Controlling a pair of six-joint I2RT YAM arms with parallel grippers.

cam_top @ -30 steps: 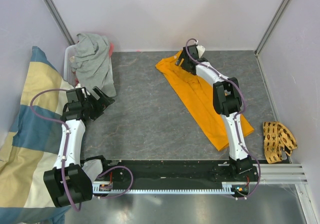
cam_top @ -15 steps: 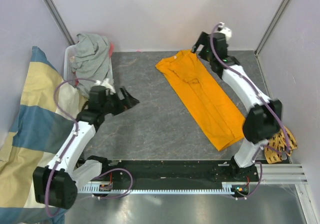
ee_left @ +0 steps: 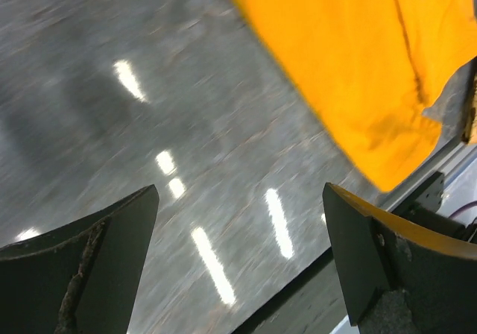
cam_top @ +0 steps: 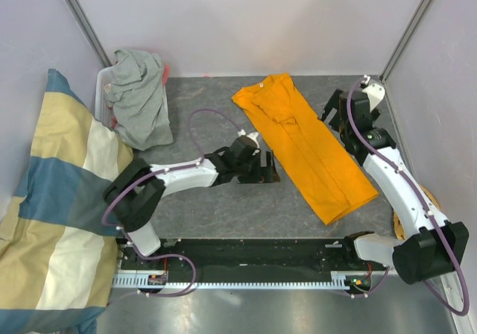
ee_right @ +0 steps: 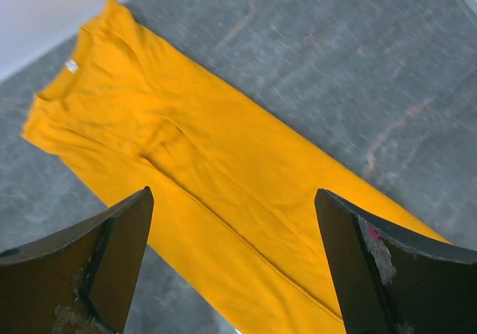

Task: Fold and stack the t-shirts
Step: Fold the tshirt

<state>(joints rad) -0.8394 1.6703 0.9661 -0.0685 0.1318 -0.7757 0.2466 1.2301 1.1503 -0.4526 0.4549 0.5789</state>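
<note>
Top external: bright orange cotton tee (cam_top: 305, 151) lies as long strip; left pincer (cam_top: 271, 168), right pincer (cam_top: 332, 118) spread, empty, flanking it, probably for crosswise fold; crumpled light grey tee (cam_top: 138, 99) waits aside

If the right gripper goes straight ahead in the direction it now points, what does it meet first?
Most likely the orange t-shirt: in the right wrist view the right gripper has open jaws framing the shirt's middle, flat on the table. The depth is unclear.
</note>
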